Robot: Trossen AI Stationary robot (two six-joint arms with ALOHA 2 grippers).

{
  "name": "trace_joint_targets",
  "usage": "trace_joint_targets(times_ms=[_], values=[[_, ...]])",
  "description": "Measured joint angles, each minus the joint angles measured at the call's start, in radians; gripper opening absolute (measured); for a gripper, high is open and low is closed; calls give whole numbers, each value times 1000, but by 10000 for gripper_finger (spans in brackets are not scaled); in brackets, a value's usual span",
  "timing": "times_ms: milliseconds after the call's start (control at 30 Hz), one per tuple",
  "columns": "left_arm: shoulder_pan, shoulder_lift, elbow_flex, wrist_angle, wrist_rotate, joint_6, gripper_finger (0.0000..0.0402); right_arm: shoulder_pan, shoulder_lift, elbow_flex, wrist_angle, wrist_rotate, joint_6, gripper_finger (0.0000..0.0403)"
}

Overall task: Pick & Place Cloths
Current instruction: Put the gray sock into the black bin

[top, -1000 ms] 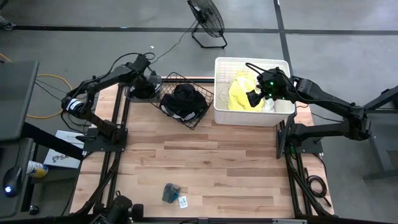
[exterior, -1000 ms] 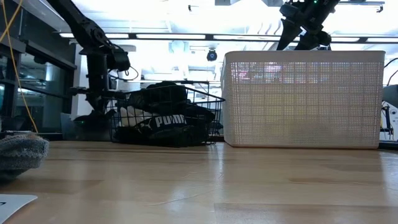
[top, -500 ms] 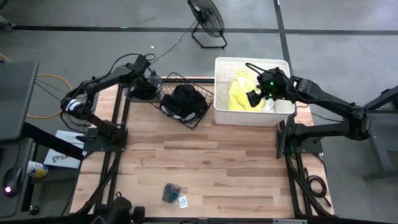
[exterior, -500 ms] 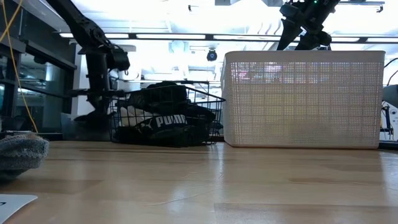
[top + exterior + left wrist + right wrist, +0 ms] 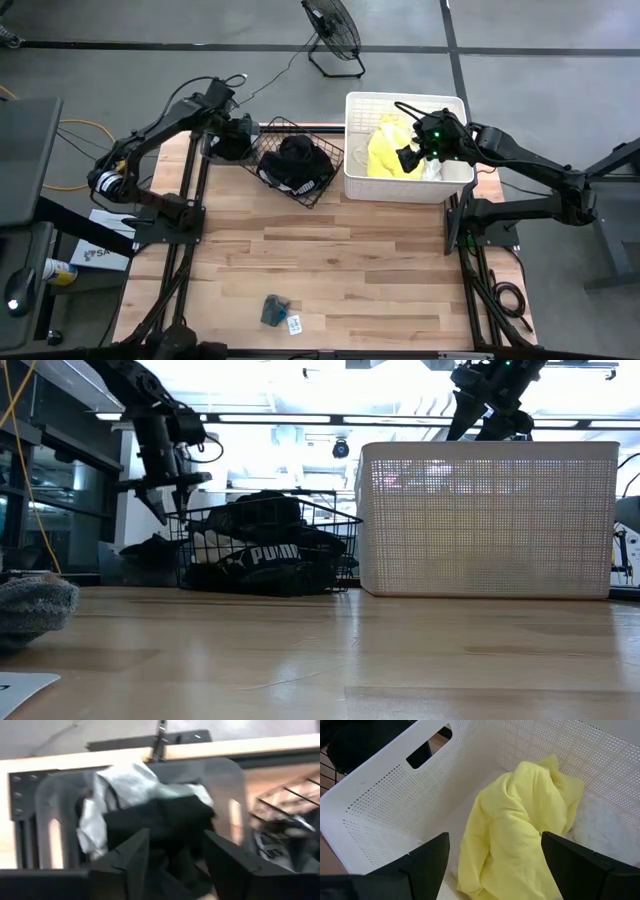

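A pile of black and grey cloths (image 5: 228, 150) lies at the table's far left corner; the left wrist view shows a black cloth (image 5: 165, 820) over a pale grey one (image 5: 125, 782). My left gripper (image 5: 172, 865) hangs open just above this pile (image 5: 150, 548), touching nothing. A black wire basket (image 5: 318, 185) holds black garments, one with white lettering (image 5: 270, 555). A neon yellow cloth (image 5: 515, 825) and a white one (image 5: 600, 827) lie in the white tub (image 5: 400, 188). My right gripper (image 5: 495, 865) is wide open above the yellow cloth.
A grey cloth (image 5: 274, 310) and a small card (image 5: 295, 323) lie near the table's near edge, the cloth also showing in the low view (image 5: 35, 610). Bare wood spans the table's middle. A fan (image 5: 335, 30) stands on the floor beyond the far edge.
My left gripper has risen from the pile at the far left corner and now hangs above it. The pile stays on the table.
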Motion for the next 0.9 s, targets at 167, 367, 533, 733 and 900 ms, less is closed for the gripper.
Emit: trace_joint_targets(times_ms=[167, 367, 533, 733, 900], values=[[0, -39, 51, -91, 179, 87, 214, 0, 0, 0, -6, 0, 0, 307], [-90, -99, 85, -277, 278, 237, 202, 0, 0, 0, -9, -10, 4, 307], [-210, -164, 87, -374, 276, 214, 182, 0, 0, 0, -9, -20, 12, 307], [-421, -230, 87, -394, 276, 128, 168, 0, 0, 0, -9, -19, 19, 307], [-642, -236, 87, -393, 258, 87, 166, 0, 0, 0, -8, -19, 19, 307]])
